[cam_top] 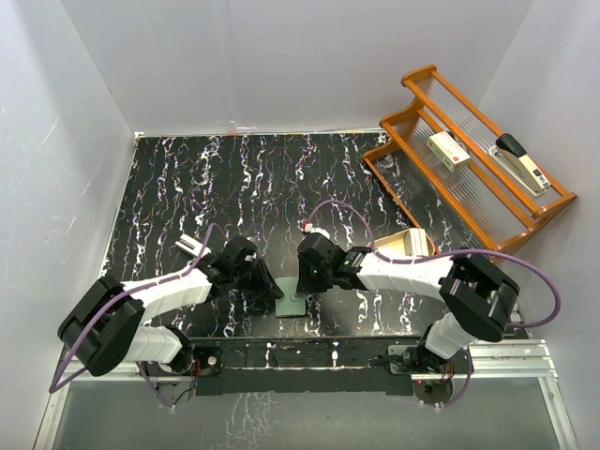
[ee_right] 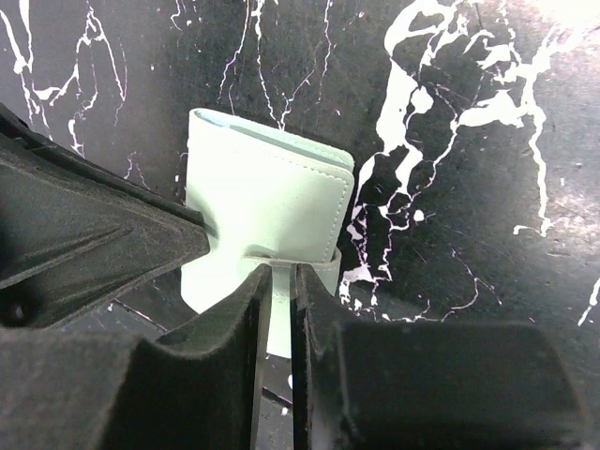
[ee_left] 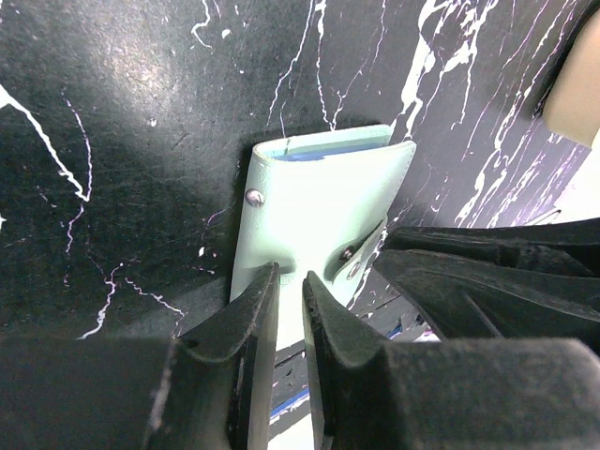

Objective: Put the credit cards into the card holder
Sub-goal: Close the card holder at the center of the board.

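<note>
Sage-green card holder lies flat on the black marbled table at about 6 o'clock of the tabletop, between the two wrists. The left gripper has its fingers drawn nearly together on the wallet's near edge, with pale material running on between them, so I judge it clamped on the card holder. The right gripper looks pinched the same way on the opposite edge, where the snap tab crosses. A pale blue sliver of the credit cards shows in the mouth at 12 o'clock in the left wrist view. The wallet should be light, thin and floppy. It will likely fold along its spine and spring open if let go, and its smooth faces could slide under the pads. The stitched border suits a grip best, well away from the mouth. The stiff, slick cards may slip out if the mouth is tipped down.
</note>
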`<state>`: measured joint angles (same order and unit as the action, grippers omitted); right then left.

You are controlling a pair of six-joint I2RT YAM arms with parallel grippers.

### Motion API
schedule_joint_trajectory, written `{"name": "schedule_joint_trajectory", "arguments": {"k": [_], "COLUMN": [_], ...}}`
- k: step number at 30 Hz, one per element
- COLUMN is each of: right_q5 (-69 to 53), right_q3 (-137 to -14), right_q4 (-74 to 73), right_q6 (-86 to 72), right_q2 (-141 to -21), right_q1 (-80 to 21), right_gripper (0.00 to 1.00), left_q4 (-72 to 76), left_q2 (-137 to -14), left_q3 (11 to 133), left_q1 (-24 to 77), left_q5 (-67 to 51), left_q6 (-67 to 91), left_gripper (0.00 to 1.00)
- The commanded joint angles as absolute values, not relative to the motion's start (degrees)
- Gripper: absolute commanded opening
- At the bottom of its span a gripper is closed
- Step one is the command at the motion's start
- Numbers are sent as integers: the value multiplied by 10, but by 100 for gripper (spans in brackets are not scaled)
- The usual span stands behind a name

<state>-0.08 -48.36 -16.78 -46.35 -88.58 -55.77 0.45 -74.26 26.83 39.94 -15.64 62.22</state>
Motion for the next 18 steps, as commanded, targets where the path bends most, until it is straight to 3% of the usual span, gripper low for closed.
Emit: {"name": "schedule_joint_trajectory", "arguments": {"k": [1, 18], "right_q5": [17, -8], "right_q3": [-499, -452], "right_q4": [-176, -122], "right_q6": [-457, -485], "right_q2": [-848, -841], "right_q1": [-557, -558], "right_gripper": [14, 16], "left_q4": [-40, -16], "left_q2": [-733, -756], "left_q3": [285, 307], "left_q1": [404, 407], "left_q5": [-156, -206], "left_q6": [620, 620], "left_gripper": [17, 16]}}
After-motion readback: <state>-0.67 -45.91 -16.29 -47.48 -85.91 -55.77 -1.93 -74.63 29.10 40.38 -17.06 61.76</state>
